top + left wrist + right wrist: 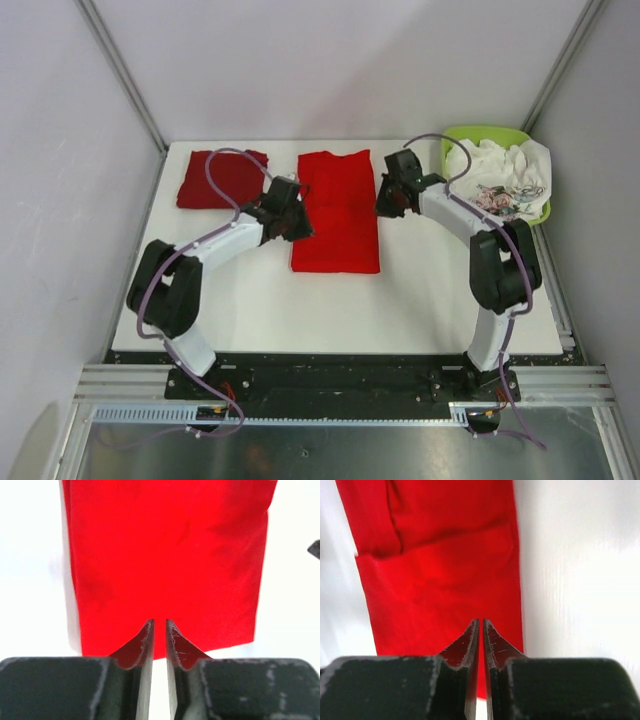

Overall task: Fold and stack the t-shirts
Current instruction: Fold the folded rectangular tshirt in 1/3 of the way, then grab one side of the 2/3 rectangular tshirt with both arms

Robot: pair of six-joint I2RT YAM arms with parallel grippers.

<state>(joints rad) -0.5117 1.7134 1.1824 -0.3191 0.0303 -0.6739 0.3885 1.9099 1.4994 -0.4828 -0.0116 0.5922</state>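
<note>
Left tool fingers stood almost closed, with only a thin slit between them and nothing visible in that slit; their tips hung over the near edge of the bright red t-shirt. Right tool fingers were likewise drawn nearly together, with no cloth seen between them, positioned over the same garment close to its right edge, where a folded-in flap crossed the fabric. This bright red t-shirt lay flat as a long rectangle at the middle of the white table, between the two tools. The darker red t-shirt lay folded at the far left of the table, apart from the first. A lime-green basket holding white printed cloth occupied the far right corner.
</note>
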